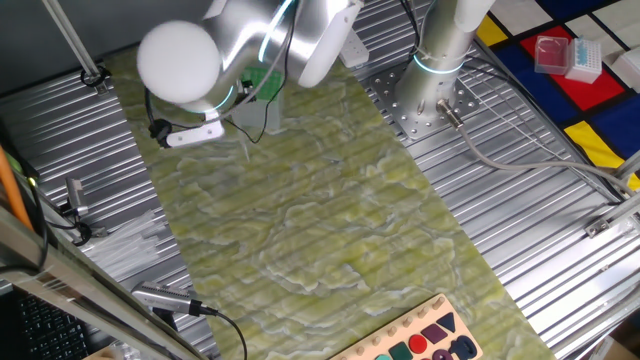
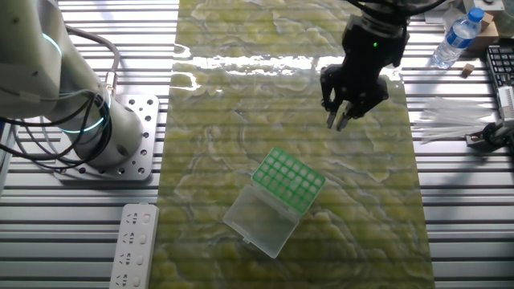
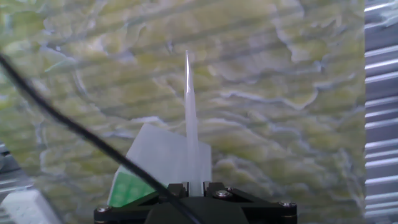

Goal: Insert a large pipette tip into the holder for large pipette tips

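Here, one fixed view: the silver robot arm leans over the far end of the green-and-cream marbled mat; its big white round joint hides the hand, though a scrap of green shows just behind it.
Far corner: a red box and a blue-and-white box sit together on a coloured patchwork surface.
Near edge: a wooden board with coloured shape pieces lies at the mat's end.
The other fixed view, gripper: the black two-finger gripper hangs above the mat, well apart from the holder.
Holder: the small box with a green gridded top and pale translucent sides lies on the mat, its clear lid folded open beside it.
Surroundings: a clear water bottle with a blue cap stands on the ribbed metal table; a white power strip lies near the arm's base.
Hand view, tip: the thin, nearly clear tapered pipette tip stands clamped between the black fingers, its point away from the camera.
Holder in hand view: its green top and clear lid peek out low on the left, behind a black cable.
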Controlling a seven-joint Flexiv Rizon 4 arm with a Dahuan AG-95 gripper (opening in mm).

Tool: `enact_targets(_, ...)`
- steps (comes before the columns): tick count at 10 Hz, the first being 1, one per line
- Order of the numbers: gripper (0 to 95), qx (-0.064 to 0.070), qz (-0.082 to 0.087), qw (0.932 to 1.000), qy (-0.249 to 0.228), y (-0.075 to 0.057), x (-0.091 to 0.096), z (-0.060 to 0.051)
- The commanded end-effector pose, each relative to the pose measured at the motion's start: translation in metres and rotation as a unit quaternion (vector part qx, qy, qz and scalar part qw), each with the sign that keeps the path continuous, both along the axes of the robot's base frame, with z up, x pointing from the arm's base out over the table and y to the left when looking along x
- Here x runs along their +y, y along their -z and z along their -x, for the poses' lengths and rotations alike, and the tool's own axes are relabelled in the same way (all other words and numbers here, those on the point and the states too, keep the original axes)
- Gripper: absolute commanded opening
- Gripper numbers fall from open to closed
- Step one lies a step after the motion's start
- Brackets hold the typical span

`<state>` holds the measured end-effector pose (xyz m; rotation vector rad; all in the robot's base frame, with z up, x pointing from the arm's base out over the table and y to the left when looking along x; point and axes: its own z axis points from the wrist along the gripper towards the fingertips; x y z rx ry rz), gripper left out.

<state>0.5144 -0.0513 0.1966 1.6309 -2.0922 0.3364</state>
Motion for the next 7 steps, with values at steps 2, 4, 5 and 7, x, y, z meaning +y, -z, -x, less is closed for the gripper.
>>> enact_targets(2, 0.0, 0.007, 0.004, 0.9999, 0.010, 0.0064, 0.0165, -0.0164)
enact_targets(4, 0.0, 0.001, 0.006, 0.9998, 0.021, 0.0064, 0.0165, -0.0164)
enact_targets(5, 0.0, 0.000, 0.009, 0.9997, 0.023, 0.0064, 0.0165, -0.0164)
enact_targets(7, 0.0, 0.005, 0.017, 0.9998, 0.010, 0.0064, 0.0165, -0.0164)
